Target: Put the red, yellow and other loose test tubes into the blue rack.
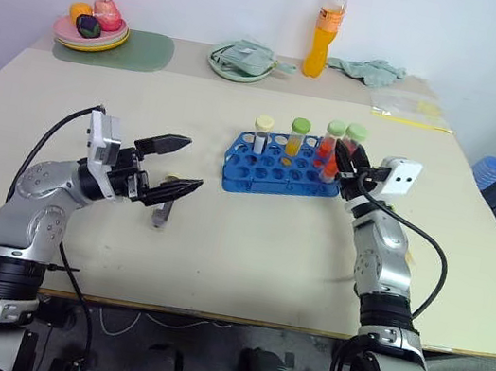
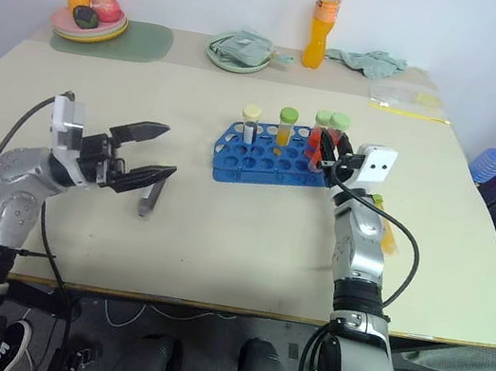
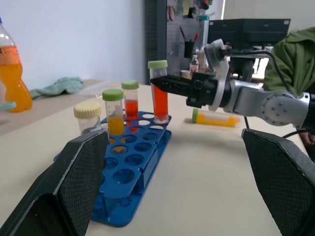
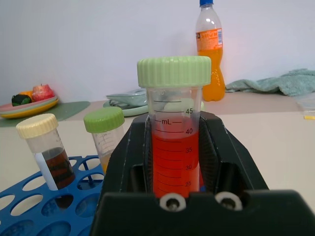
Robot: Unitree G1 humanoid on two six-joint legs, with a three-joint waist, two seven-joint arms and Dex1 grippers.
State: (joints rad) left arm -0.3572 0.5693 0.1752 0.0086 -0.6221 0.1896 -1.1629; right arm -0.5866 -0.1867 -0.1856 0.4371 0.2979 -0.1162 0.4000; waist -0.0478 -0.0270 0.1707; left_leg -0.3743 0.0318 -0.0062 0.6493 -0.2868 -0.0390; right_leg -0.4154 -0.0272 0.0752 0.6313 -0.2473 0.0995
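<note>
The blue rack (image 1: 274,173) stands mid-table and holds three upright test tubes: a cream-capped dark one (image 1: 262,135), a green-capped yellow one (image 1: 297,137) and a green-capped red one (image 3: 130,101). My right gripper (image 1: 345,167) is shut on another green-capped red tube (image 4: 174,147), holding it upright at the rack's right end, its bottom at the corner holes. A yellow tube (image 3: 216,118) lies on the table beside my right arm. My left gripper (image 1: 192,164) hangs open and empty to the left of the rack.
A small grey object (image 1: 162,215) lies under the left gripper. Along the far edge stand an orange bottle (image 1: 327,26), a green plate (image 1: 241,61) with cloth, a fruit plate (image 1: 91,28), a rag (image 1: 374,70) and a plastic bag (image 1: 410,108).
</note>
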